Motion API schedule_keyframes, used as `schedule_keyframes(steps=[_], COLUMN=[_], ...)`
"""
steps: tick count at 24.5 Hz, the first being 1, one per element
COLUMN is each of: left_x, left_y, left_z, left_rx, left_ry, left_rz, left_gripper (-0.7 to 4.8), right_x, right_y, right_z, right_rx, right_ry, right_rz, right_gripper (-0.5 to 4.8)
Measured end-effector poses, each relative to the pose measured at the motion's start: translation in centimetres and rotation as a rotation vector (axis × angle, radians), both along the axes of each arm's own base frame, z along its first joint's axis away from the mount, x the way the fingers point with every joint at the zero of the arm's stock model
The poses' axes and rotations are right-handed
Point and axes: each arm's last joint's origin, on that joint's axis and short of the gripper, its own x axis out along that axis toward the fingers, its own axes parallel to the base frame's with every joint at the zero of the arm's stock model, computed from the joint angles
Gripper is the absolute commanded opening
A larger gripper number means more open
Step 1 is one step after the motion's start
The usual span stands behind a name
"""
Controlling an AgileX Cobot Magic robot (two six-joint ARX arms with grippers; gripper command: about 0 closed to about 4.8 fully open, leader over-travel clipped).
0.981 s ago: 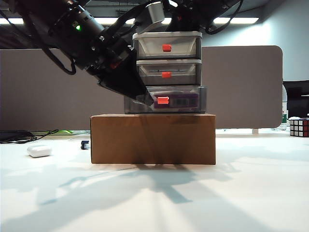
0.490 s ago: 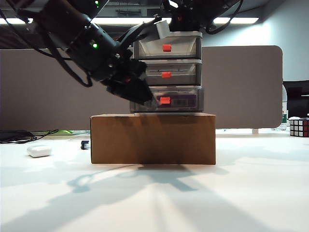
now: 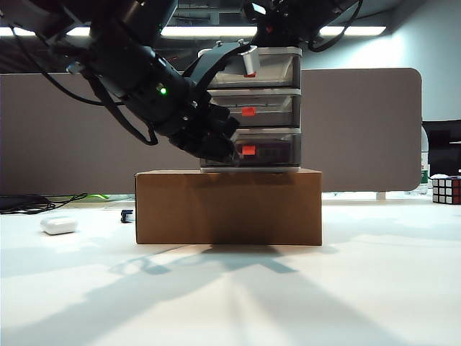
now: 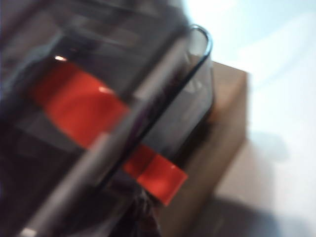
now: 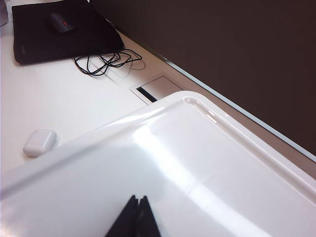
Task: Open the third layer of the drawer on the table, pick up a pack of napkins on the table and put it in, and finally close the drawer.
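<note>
I have the left gripper (image 3: 229, 150) closed with nothing in it, tips against the front of the third layer (image 3: 268, 151), just left of its red handle (image 3: 248, 150). The drawer (image 3: 252, 108) stands on a cardboard box (image 3: 228, 207) toward the far edge of the surface (image 3: 288, 303). The lowest tier looks pushed in, nearly flush with the two above. A dark shape shows through its smoky front, which I take for the pack of napkins (image 3: 277, 152), though I cannot be sure. The push runs straight back, into the cabinet. The left arm is the nearer one. My right gripper (image 5: 133, 217) rests closed and empty on the cabinet's white top (image 5: 207, 163), apparently steadying it.
</note>
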Motion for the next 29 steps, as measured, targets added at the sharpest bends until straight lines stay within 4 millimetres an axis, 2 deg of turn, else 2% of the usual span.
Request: schedule_keyframes(steps=[5, 8, 11, 14, 17, 19, 20, 22, 23, 27, 29], left_x=[0.1, -0.5, -1.8, -3.4, -6.2, -8.7, -10.8, -13.7, -14.8, -16.8, -17.4], left_y=[0.0, 0.5, 1.5, 2.7, 4.9, 6.9, 8.5, 11.0, 11.9, 13.4, 13.9], left_z=[0.3, 1.1, 3.2, 5.2, 6.5, 7.4, 7.8, 7.1, 5.9, 3.0, 1.7], left_rx=[-0.01, 0.007, 0.002, -0.006, -0.036, -0.09, -0.14, -0.235, -0.264, -0.343, -0.355], left_ry=[-0.027, -0.006, -0.004, -0.011, -0.048, -0.097, -0.126, -0.145, -0.129, -0.12, -0.123], left_rz=[0.018, 0.018, 0.008, -0.001, -0.002, 0.004, 0.032, 0.11, 0.15, 0.213, 0.222], left_gripper=[-0.06, -0.06, -0.06, -0.06, -0.06, -0.06, -0.06, -0.06, -0.06, -0.06, -0.06], right_x=[0.0, -0.4, -1.9, -4.1, -6.6, -9.2, -10.9, -15.3, -16.6, -19.7, -20.6], right_y=[0.0, -0.2, -0.9, -2.3, -3.7, -5.0, -5.8, -7.6, -8.1, -9.5, -9.8], right_z=[0.0, 0.5, 2.3, 5.2, 6.4, 5.9, 5.3, 3.6, 2.5, -2.1, -3.1], right_rx=[-0.013, -0.041, -0.038, -0.014, -0.003, -0.008, -0.005, 0.032, 0.047, 0.074, 0.095], right_ry=[-0.018, -0.047, -0.074, -0.129, -0.155, -0.138, -0.129, -0.116, -0.103, -0.023, -0.019], right_rz=[0.005, 0.014, 0.015, 0.01, 0.001, 0.0, -0.002, -0.02, -0.034, -0.082, -0.088], right_gripper=[-0.06, -0.06, -0.06, -0.06, -0.06, -0.06, -0.06, -0.06, -0.06, -0.06, -0.06])
